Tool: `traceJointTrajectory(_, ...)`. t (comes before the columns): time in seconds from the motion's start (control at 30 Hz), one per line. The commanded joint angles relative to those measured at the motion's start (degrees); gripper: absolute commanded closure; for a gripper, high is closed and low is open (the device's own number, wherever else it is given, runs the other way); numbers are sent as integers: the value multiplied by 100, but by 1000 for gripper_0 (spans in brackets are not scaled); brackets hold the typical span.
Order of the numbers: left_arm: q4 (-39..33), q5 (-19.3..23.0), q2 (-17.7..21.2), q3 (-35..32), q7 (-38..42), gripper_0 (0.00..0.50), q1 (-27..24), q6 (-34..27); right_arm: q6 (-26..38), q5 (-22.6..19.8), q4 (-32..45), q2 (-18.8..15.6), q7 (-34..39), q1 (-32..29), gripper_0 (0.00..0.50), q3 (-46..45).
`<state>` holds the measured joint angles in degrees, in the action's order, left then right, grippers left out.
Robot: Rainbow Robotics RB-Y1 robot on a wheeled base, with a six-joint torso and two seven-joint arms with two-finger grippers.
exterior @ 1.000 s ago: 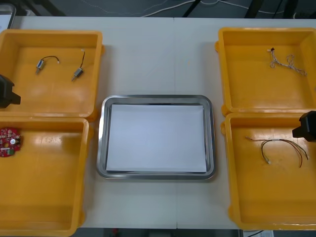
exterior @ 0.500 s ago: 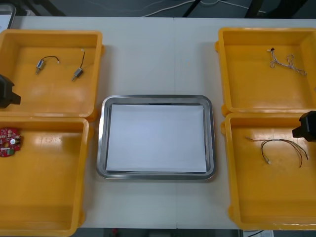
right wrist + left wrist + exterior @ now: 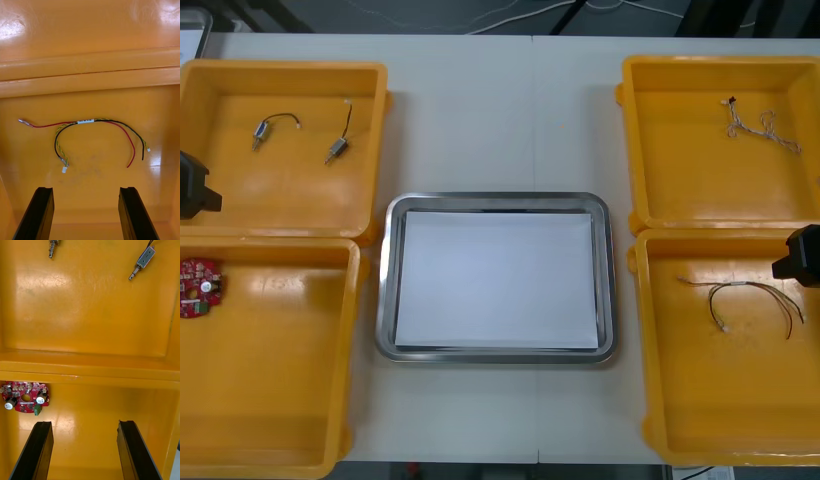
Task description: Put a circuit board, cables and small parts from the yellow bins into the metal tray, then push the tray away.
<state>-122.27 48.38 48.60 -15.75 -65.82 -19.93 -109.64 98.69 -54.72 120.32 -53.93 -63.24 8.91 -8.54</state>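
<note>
Red and round, the circuit board (image 3: 200, 286) is lying flat against the outer wall of the near left yellow bin (image 3: 355, 330). It is well apart from the metal tray (image 3: 498, 199), whose white inside is bare. The board is being judged light, stiff and fragile. Its small upright components could easily be knocked, so it is best taken by opposite edges of the rim. The wall just beside it is being noted as a hindrance to one finger. The left gripper (image 3: 84, 423) is being held above that bin, its fingers apart with nothing between them and the board just beyond one finger. Two small metal parts (image 3: 337, 148) are lying in the far left bin (image 3: 375, 150). They are being judged hard, smooth and flat-sided, and best pinched across the body.

The right gripper (image 3: 85, 189) is being held over the near right bin (image 3: 642, 340), fingers likewise apart and empty. The red, yellow and black cable (image 3: 103, 120) is lying ahead of them. It is being judged light and limp, and a hold at the white label (image 3: 85, 120), where the strands are bundled, is being recommended. A pale tangled cable (image 3: 760, 126) is lying in the far right bin (image 3: 628, 150).

Against the earlier frames no change is being recorded: both arms and all items are standing where they stood.
</note>
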Motion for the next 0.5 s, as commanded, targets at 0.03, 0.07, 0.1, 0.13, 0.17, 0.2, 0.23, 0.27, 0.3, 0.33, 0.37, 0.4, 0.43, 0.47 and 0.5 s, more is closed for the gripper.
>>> traceJointTrajectory(0.03,-139,31,132,55,254,0,60,-36,-43,-13,62,40,-233,-56,0,-166)
traceJointTrajectory(0.07,-139,31,132,55,254,0,60,-36,-43,-13,62,40,-233,-56,0,-166)
traceJointTrajectory(0.1,-139,31,132,55,254,0,60,-36,-43,-13,62,40,-233,-56,0,-166)
traceJointTrajectory(0.13,-139,31,132,55,254,0,60,-36,-43,-13,62,40,-233,-56,0,-166)
traceJointTrajectory(0.17,-139,31,132,55,254,0,60,-36,-43,-13,62,40,-233,-56,0,-166)
traceJointTrajectory(0.2,-139,31,132,55,254,0,60,-36,-43,-13,62,40,-233,-56,0,-166)
traceJointTrajectory(0.23,-139,31,132,55,254,0,60,-36,-43,-13,62,40,-233,-56,0,-166)
traceJointTrajectory(0.27,-139,31,132,55,254,0,60,-36,-43,-13,62,40,-233,-56,0,-166)
traceJointTrajectory(0.3,-139,31,132,55,254,0,60,-36,-43,-13,62,40,-233,-56,0,-166)
traceJointTrajectory(0.33,-139,31,132,55,254,0,60,-36,-43,-13,62,40,-233,-56,0,-166)
traceJointTrajectory(0.37,-139,31,132,55,254,0,60,-36,-43,-13,62,40,-233,-56,0,-166)
traceJointTrajectory(0.4,-139,31,132,55,254,0,60,-36,-43,-13,62,40,-233,-56,0,-166)
traceJointTrajectory(0.43,-139,31,132,55,254,0,60,-36,-43,-13,62,40,-233,-56,0,-166)
traceJointTrajectory(0.47,-139,31,132,55,254,0,60,-36,-43,-13,62,40,-233,-56,0,-166)
traceJointTrajectory(0.5,-139,31,132,55,254,0,60,-36,-43,-13,62,40,-233,-56,0,-166)
